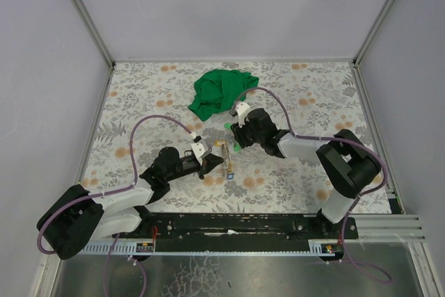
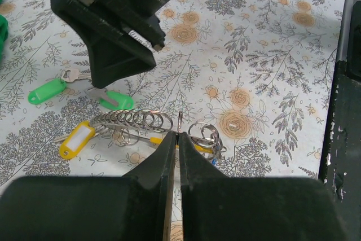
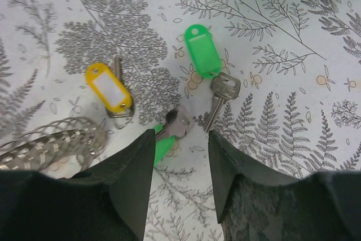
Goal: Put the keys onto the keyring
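Keyring (image 2: pixel 180 120) looks to be in the left tool (image 2: pixel 176 139); those jaws are pressed fully together and a thin silvery wire stands up edge-on right out of the tips, roughly mid-surface, so I'm reading that as the ring held upright. Right beside it lies a stack of small silvery rings (image 2: pixel 135 121); can't tell whether they're hooked to the held wire or just lying against it.

Meanwhile the keys (image 1: pixel 226 161) are loose on the surface just beyond: a yellow-tagged key (image 3: pixel 108 87), one green-tagged key (image 3: pixel 203 55) lying apart, and a second green-tagged key (image 3: pixel 178 123) sitting right at the gap of the right tool (image 3: pixel 180 135). That tool is about half open with nothing in it; the key's metal head pokes out past the tips and its tag runs under one finger.

So my guess on the step: lining up to pick the green-tagged key lying apart, none threaded as far as I can see. Next move would need the jaws closing cleanly on the key, then bringing its hole to the ring's opening; fiddly, since the wire is thin and could twist in the pinch.

Surface (image 1: pixel 313 102) is a grey leaf print with orange flowers; a crumpled green cloth (image 1: pixel 221 92) sits at the far side, well apart from the keys; plain pale walls (image 1: pixel 229 5) box it all in.
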Controlling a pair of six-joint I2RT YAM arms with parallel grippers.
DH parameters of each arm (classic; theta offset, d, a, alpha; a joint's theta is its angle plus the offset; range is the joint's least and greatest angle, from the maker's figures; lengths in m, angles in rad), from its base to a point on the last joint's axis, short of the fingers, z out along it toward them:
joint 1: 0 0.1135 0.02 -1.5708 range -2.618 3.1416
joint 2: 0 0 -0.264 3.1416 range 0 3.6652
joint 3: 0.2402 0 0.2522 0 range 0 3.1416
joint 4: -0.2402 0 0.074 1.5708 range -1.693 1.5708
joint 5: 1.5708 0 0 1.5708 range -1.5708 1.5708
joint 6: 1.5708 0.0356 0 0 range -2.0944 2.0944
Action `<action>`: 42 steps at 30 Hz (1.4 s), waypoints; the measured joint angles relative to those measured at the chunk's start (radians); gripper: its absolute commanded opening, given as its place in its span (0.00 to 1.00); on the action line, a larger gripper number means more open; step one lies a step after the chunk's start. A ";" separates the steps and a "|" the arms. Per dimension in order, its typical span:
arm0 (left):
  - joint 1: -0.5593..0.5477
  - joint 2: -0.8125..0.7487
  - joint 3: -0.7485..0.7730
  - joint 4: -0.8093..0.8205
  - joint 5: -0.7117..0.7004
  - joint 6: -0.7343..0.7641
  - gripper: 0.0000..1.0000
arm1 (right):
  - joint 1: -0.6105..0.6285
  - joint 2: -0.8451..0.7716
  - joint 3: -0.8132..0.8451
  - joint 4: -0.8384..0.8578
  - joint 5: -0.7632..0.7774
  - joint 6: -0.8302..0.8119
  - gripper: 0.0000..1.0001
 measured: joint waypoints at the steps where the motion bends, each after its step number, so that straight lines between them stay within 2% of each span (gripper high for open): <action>1: 0.000 0.000 0.000 0.000 0.000 0.000 0.00 | -0.003 0.017 0.009 0.002 0.002 -0.004 0.48; 9: 0.000 0.000 0.000 0.000 0.005 0.000 0.00 | -0.087 0.151 0.107 0.013 -0.074 -0.073 0.48; 19: 0.000 0.000 0.000 0.000 0.016 0.000 0.00 | -0.136 0.279 0.256 -0.023 -0.225 -0.137 0.42; 23: 0.000 0.002 0.000 0.000 0.019 0.000 0.00 | -0.136 0.314 0.294 -0.070 -0.263 -0.151 0.30; 26: 0.000 0.002 0.000 0.000 0.021 0.000 0.00 | -0.137 0.330 0.323 -0.091 -0.280 -0.158 0.16; 32: 0.000 0.004 0.000 0.000 0.022 0.000 0.00 | -0.139 0.320 0.316 -0.106 -0.288 -0.157 0.00; 37: 0.000 0.006 0.000 0.000 0.023 0.000 0.00 | -0.140 0.238 0.241 -0.162 -0.273 -0.146 0.00; 42: 0.000 0.006 0.000 0.000 0.023 0.000 0.00 | -0.140 0.083 0.179 -0.304 -0.212 -0.091 0.00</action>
